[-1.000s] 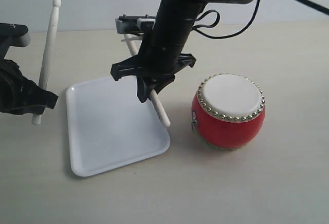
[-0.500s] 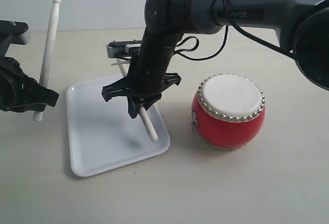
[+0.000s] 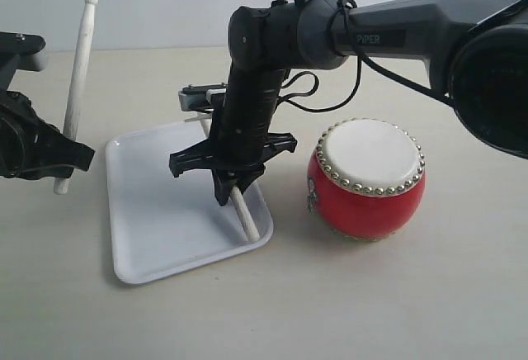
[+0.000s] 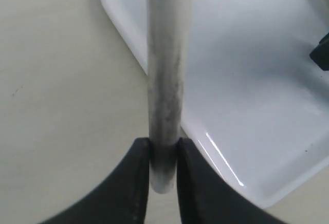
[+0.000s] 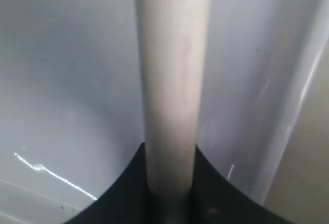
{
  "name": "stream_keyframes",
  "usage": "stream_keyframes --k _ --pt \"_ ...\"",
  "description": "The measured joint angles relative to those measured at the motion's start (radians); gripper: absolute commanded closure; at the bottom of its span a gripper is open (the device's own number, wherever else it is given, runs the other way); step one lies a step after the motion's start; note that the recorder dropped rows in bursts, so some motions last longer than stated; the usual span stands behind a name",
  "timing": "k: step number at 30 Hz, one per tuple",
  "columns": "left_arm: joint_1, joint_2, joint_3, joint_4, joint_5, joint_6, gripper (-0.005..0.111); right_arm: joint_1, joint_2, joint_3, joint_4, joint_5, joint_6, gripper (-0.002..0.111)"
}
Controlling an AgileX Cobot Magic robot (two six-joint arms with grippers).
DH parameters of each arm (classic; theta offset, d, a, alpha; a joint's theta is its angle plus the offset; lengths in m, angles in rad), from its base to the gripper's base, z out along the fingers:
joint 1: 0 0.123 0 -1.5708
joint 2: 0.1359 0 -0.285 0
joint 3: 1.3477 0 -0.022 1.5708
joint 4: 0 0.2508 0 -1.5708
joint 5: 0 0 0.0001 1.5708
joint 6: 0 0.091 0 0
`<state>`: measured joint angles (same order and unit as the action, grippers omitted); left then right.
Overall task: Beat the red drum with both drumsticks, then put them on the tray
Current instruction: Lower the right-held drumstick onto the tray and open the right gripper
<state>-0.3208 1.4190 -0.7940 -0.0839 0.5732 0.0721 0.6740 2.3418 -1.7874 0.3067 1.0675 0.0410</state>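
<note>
Your right gripper [image 3: 233, 185], clamped on a thin pale wooden drumstick [image 3: 247, 218], has lowered its tip to the glossy white rectangular tray [image 3: 157, 228], so release looks next. Your left gripper [image 3: 59, 160] grips the other stick [image 3: 78, 87] upright beside the tray.

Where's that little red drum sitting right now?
In the exterior view the red drum stands on the table right of centre, just right of the white tray and not touching it. The drumstick slanting over the tray is nearest.
</note>
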Motion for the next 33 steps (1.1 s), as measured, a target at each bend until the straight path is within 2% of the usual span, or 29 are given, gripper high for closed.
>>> stream_keyframes --k 12,25,33 --pt "0.000 0.000 0.000 0.000 0.000 0.000 0.107 0.000 0.000 0.000 -0.014 0.011 0.047 0.106" --pt "0.000 0.000 0.000 0.000 0.000 0.000 0.107 0.000 0.000 0.000 -0.014 0.019 0.075 0.085" --pt "0.000 0.000 0.000 0.000 0.000 0.000 0.107 0.000 0.000 0.000 -0.014 0.013 0.083 0.068"
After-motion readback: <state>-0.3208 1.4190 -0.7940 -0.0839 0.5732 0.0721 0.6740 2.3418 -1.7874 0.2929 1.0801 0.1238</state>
